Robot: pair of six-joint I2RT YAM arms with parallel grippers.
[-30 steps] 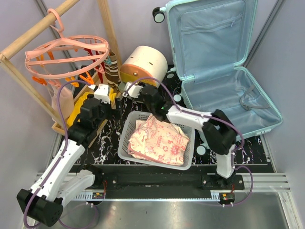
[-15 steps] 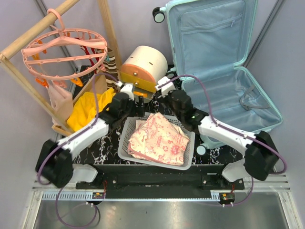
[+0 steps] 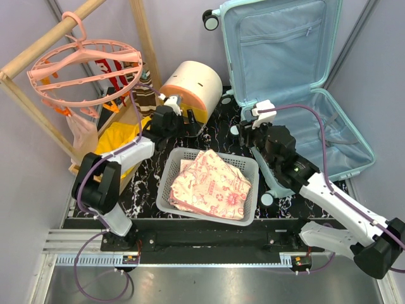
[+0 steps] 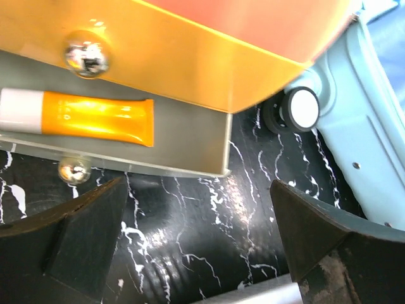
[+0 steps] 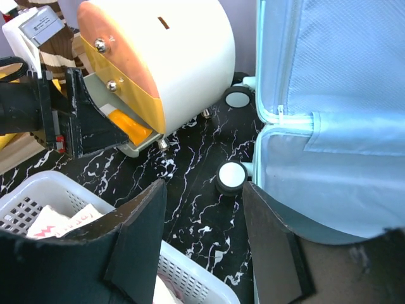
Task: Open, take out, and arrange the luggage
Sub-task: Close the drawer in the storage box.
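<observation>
The pale mint-blue suitcase [image 3: 316,130] lies open at the back right, its lid [image 3: 278,44] upright and its light blue lining bare. My right gripper [image 3: 252,132] is open and empty just off the suitcase's front-left corner. In the right wrist view, my right gripper [image 5: 205,221] is above the black marble top, a suitcase wheel [image 5: 231,177] just ahead and the suitcase wall [image 5: 329,183] to its right. My left gripper [image 3: 186,123] is open and empty, low in front of the cream-and-orange drawer box [image 3: 190,85]. In the left wrist view, my left gripper [image 4: 199,234] faces its open drawer.
The open drawer holds an orange tube [image 4: 95,117]. A white perforated basket [image 3: 166,183] with a folded pink floral cloth [image 3: 212,183] sits front centre. A wooden rack with a pink round hanger [image 3: 88,66] and a yellow cloth [image 3: 117,136] stand at left.
My left gripper has moved from the basket's back corner up to the drawer box. My right arm has swung right, from the drawer box to the suitcase's front-left corner.
</observation>
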